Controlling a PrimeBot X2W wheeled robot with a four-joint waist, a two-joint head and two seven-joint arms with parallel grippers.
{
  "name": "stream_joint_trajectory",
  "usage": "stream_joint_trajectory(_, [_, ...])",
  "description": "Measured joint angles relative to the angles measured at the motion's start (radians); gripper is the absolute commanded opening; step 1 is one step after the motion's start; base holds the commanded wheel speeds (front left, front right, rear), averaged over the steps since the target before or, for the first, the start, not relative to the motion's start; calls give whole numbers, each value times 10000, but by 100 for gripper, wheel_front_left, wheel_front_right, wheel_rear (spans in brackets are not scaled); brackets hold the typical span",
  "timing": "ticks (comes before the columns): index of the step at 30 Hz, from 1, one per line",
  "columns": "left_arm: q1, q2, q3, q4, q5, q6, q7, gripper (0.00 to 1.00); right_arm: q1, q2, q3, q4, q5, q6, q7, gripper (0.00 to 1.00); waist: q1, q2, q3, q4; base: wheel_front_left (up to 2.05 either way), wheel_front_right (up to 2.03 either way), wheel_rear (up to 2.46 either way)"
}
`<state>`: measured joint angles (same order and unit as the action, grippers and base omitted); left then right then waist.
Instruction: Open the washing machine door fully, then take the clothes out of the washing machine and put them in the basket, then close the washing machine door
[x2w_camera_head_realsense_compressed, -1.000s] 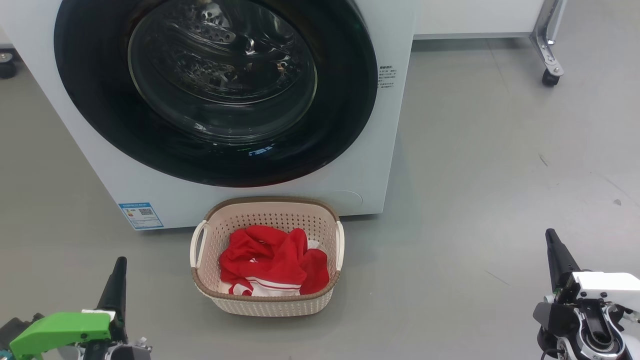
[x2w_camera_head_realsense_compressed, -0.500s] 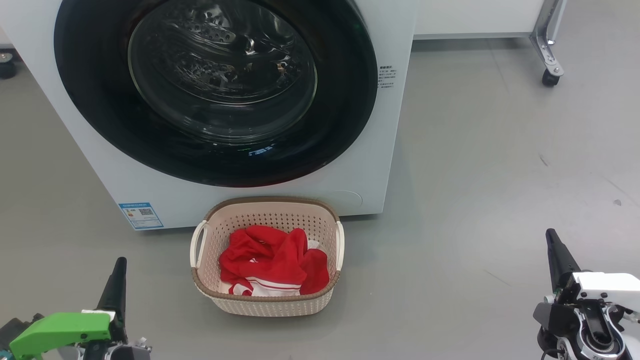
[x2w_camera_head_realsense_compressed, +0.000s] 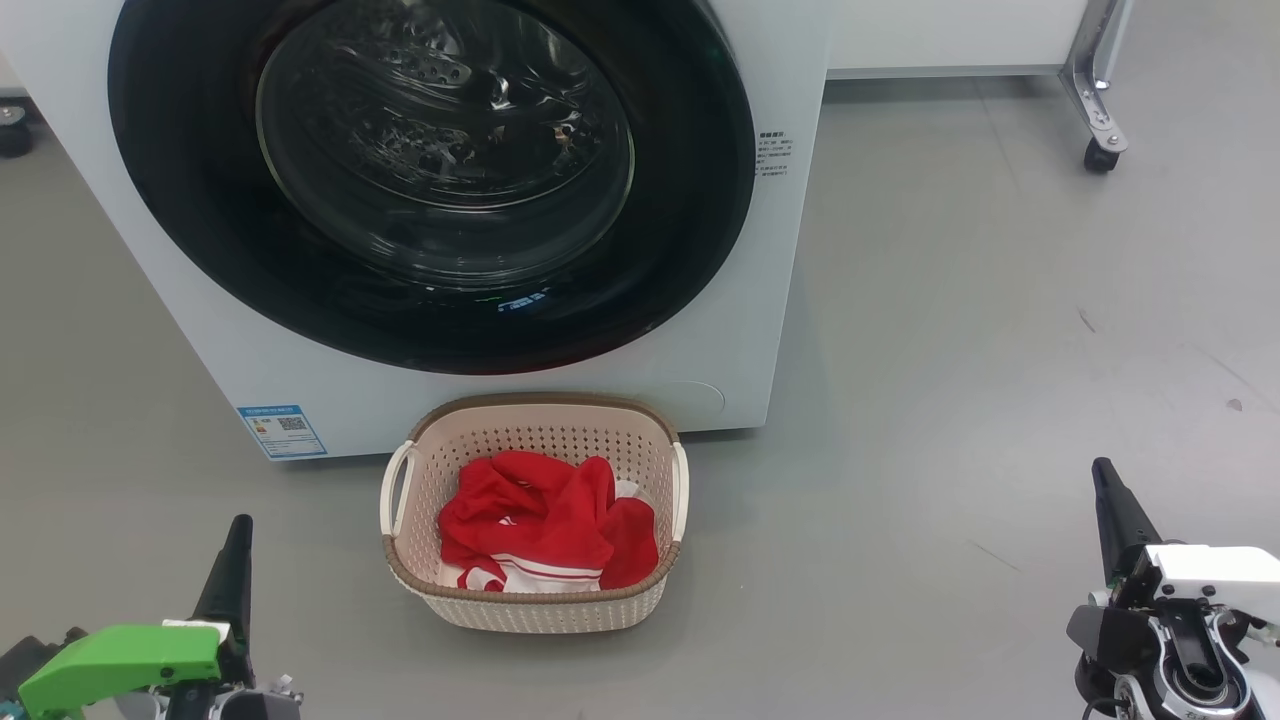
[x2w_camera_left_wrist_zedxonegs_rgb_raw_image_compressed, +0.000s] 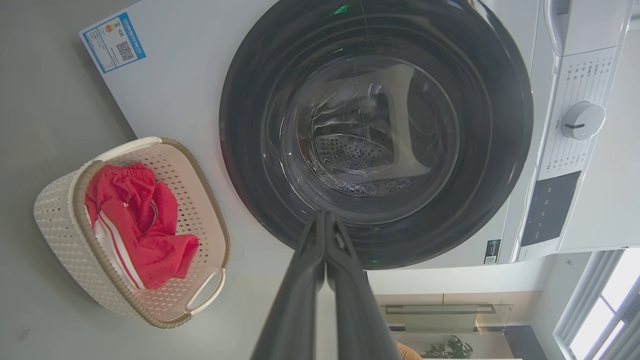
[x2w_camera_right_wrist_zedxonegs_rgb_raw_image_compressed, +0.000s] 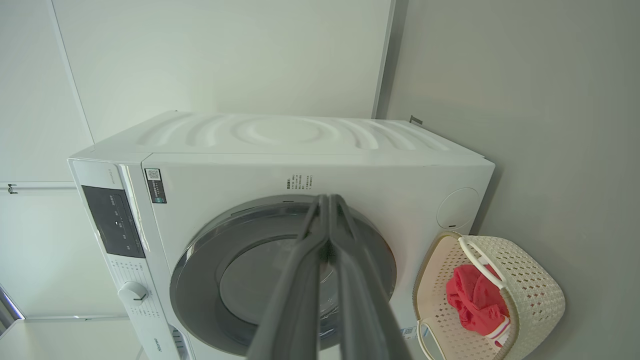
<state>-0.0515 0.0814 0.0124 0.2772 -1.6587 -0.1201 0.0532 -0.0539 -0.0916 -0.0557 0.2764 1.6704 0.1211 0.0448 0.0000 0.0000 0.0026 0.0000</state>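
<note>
In the head view, the frame's upper edge cuts off the top of the washing machine (x2w_camera_head_realsense_compressed: 760, 330). The washing machine door (x2w_camera_head_realsense_compressed: 200, 250) lies shut against its front, and the black rim fills the upper left of the frame. Reflections crowd the glass bowl (x2w_camera_head_realsense_compressed: 445, 150), so the drum behind it is hard to make out. The blue label (x2w_camera_head_realsense_compressed: 281, 430) is too small to read.

The basket (x2w_camera_head_realsense_compressed: 540, 615) stands on the floor (x2w_camera_head_realsense_compressed: 950, 350) at lower centre, just below the door. Its far rim is close to the machine's foot, but whether they touch cannot be told. The clothes (x2w_camera_head_realsense_compressed: 545, 525) lie heaped inside it, below the rim, and hide most of its bottom.

The left pincer (x2w_camera_head_realsense_compressed: 238, 540) is at the lower left corner, partly behind its green housing. The right pincer (x2w_camera_head_realsense_compressed: 1105, 480) is at the lower right. Only one dark finger of each shows there. In the wrist views each pair of fingers meets at the tips, clenched on nothing.

Both pincers are well apart from the basket, with bare floor between. Wide open floor runs up the right half of the frame to a caster wheel (x2w_camera_head_realsense_compressed: 1100, 155) at the upper right, whose metal leg the top edge cuts off.
</note>
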Motion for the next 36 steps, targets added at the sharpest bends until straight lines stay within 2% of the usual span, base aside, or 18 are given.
stream_joint_trajectory(36, [-7, -15, 36, 10, 0, 0, 73, 0, -5, 25, -36, 40, 0, 0, 42, 0, 0, 0, -1, 0, 0, 0, 0])
